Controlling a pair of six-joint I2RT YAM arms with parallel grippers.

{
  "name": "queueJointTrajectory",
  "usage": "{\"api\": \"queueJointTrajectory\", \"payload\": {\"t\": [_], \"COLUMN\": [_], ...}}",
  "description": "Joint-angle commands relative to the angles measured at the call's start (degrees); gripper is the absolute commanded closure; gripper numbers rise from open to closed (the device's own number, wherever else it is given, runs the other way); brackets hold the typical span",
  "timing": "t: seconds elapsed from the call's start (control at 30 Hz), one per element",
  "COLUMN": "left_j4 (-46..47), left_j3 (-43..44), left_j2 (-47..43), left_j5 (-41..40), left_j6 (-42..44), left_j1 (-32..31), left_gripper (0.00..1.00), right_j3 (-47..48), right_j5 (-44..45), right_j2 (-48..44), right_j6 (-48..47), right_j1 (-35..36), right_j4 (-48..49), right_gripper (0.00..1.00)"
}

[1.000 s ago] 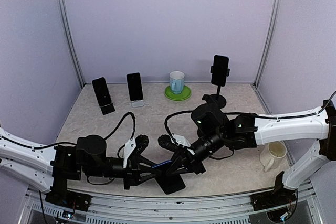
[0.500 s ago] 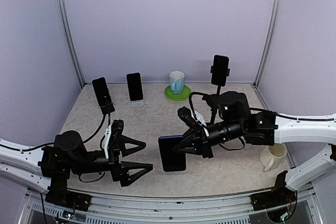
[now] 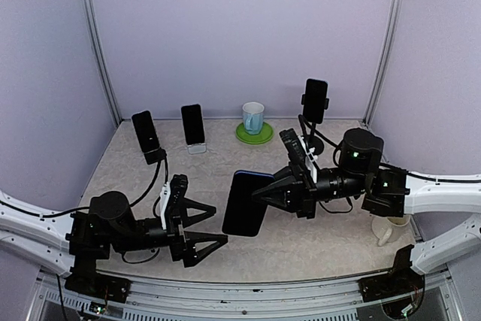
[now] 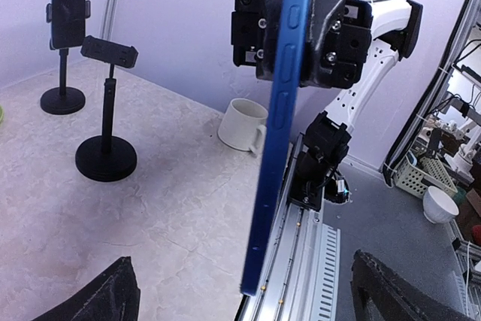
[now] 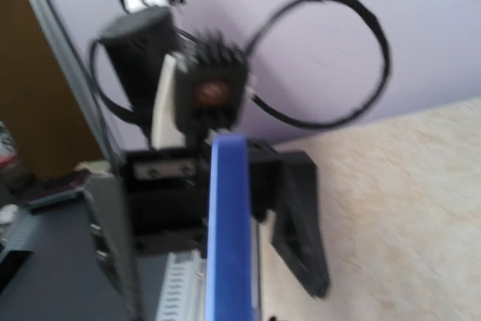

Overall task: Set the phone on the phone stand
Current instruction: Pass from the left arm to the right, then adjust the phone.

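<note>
1. Along the back wall a black low stand (image 3: 154, 157) and a pale low stand (image 3: 197, 148) are seen, both loaded, beside a cup (image 3: 253, 117) set on a green saucer (image 3: 254, 137). A white mug (image 4: 242, 123) is placed near the right edge.
2. The empty phone stand (image 4: 109, 51) is set just in front of a loaded tall stand (image 4: 62, 100). From above it is largely hidden by the right arm.
3. The phone (image 3: 244, 203) is held clear of the table (image 3: 218, 171), roughly upright over its middle. A dark face and a blue rim with side buttons are shown (edge-on in both wrist views).
4. The right gripper (image 3: 264, 192) is clamped on the phone near its upper end. The left gripper (image 3: 207, 228) is spread wide, with nothing held.
5. Bare tabletop is left between the phone and the back row. The front rail (image 3: 225, 302) lies close below the left gripper.
</note>
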Motion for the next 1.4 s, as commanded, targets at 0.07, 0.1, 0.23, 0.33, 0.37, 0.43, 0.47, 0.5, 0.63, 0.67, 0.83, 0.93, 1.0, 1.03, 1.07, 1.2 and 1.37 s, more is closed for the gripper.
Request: {"api": "queueJointTrajectory", "payload": {"t": [0.07,0.1,0.23,0.33,0.37,0.43,0.47,0.5,0.63,0.67,0.83,0.93,1.0,1.03,1.07,1.2,1.37], "left_j4": [3.76,3.93,4.81,5.69,6.00,6.50,6.73,7.07,8.56,8.83,10.09,10.43,10.23,10.04,9.71,8.94,8.75], "left_j3": [0.24,0.29,0.63,0.94,1.03,1.30,1.39,1.43,1.19,1.13,0.82,0.60,0.58,0.56,0.56,0.22,0.16], "left_j2": [1.52,1.76,2.94,4.11,4.48,5.11,5.39,5.63,6.03,6.00,6.09,6.02,5.94,5.91,5.83,4.97,4.85], "left_j5": [0.79,1.01,2.16,2.80,2.95,3.50,3.65,3.86,5.17,5.58,8.18,9.49,10.12,10.30,10.50,11.24,11.89], "left_j6": [-0.18,-0.21,-0.47,-0.54,-0.52,-0.55,-0.50,-0.48,-0.77,-0.86,-0.90,-0.78,-0.64,-0.65,-0.57,-0.49,-0.25], "left_j1": [0.15,0.12,0.12,0.16,0.17,0.13,0.15,0.25,0.85,1.09,1.77,1.87,1.93,1.89,1.86,1.90,1.91], "left_gripper": [0.09,0.11,0.19,0.29,0.33,0.43,0.47,0.53,0.78,0.85,1.00,1.00,1.00,1.00,1.00,1.00,1.00], "right_j3": [-0.77,-1.01,-0.96,-0.67,-0.68,-0.82,-0.91,-0.94,-0.86,-0.85,-0.70,0.19,1.41,2.05,2.63,4.36,6.10], "right_j5": [-6.55,-6.81,-7.12,-6.82,-6.73,-6.63,-6.62,-6.63,-6.71,-6.72,-7.26,-8.39,-9.44,-9.89,-10.43,-11.94,-11.47], "right_j2": [0.94,1.10,1.71,2.31,2.50,2.94,3.10,3.36,3.86,3.88,3.97,4.14,4.02,3.87,3.67,2.57,2.32], "right_j6": [5.57,6.02,6.60,6.44,6.44,6.44,6.56,6.52,6.27,6.13,5.41,3.61,1.50,0.42,-0.55,-4.13,-6.30], "right_j1": [-0.11,-0.11,-0.10,-0.02,0.02,0.02,0.06,0.14,0.29,0.32,0.34,0.39,0.33,0.33,0.33,0.33,0.33], "right_j4": [11.00,11.76,12.88,12.73,12.75,13.22,13.53,13.70,13.75,13.75,13.42,11.20,7.76,5.20,3.35,-3.36,-8.63], "right_gripper": [1.00,1.00,1.00,1.00,1.00,1.00,1.00,1.00,1.00,1.00,1.00,0.94,0.75,0.63,0.54,0.33,0.29]}}
